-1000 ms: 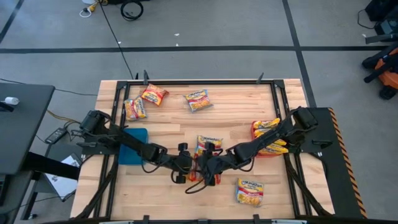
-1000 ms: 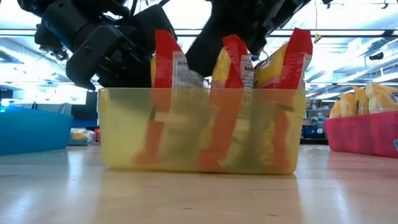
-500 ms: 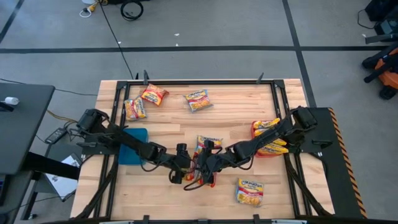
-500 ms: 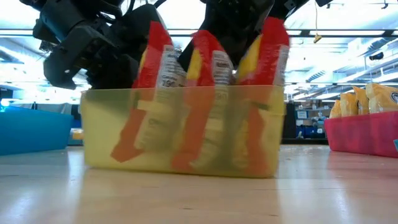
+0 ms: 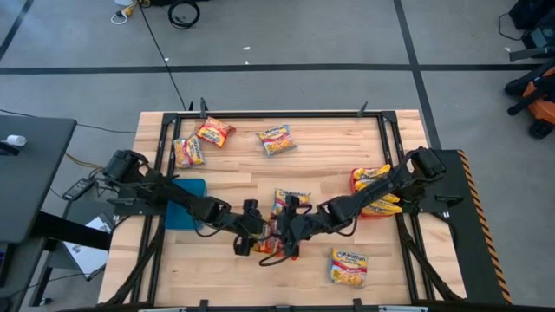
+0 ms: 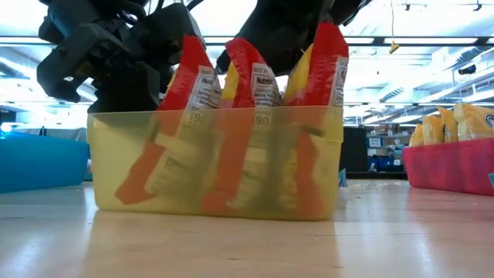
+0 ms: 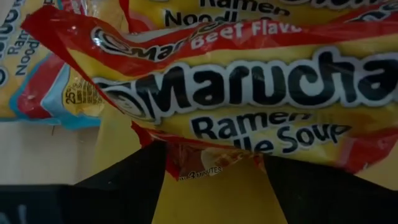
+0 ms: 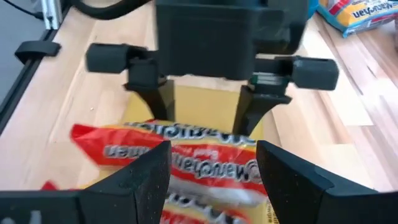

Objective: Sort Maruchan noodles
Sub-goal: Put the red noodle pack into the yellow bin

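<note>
Since a second ago, the yellow bin [image 6: 216, 166] has slid sideways in the low view, and the red packets [image 6: 255, 77] standing in it lean more now. The left gripper [image 5: 247, 238] has spread its fingers since then.

Both grippers meet over the yellow bin, near the middle of the table [image 5: 321, 147]. The right gripper [image 5: 290, 236] hangs just beside the left one, facing it. Both sets of jaws stand wide apart and grip nothing. One red packet [image 8: 180, 158] stands leaning between the right gripper's fingers [image 8: 149, 180], and its edge pokes between the left jaws too, but no finger pinches it.

What could go wrong? The two grippers are very close. If one turns or lifts fast, they could bump each other. A finger could also hook a leaning packet and flip it out, or push the bin along again.

Other packets wait away from the yellow bin: three packets [image 5: 212, 132] by the far edge, one packet [image 5: 349, 266] by the near edge. The red bin [image 5: 375, 195] holds yellow packets [image 6: 455, 123], and the blue bin [image 5: 185, 204] sits on the other side.
</note>
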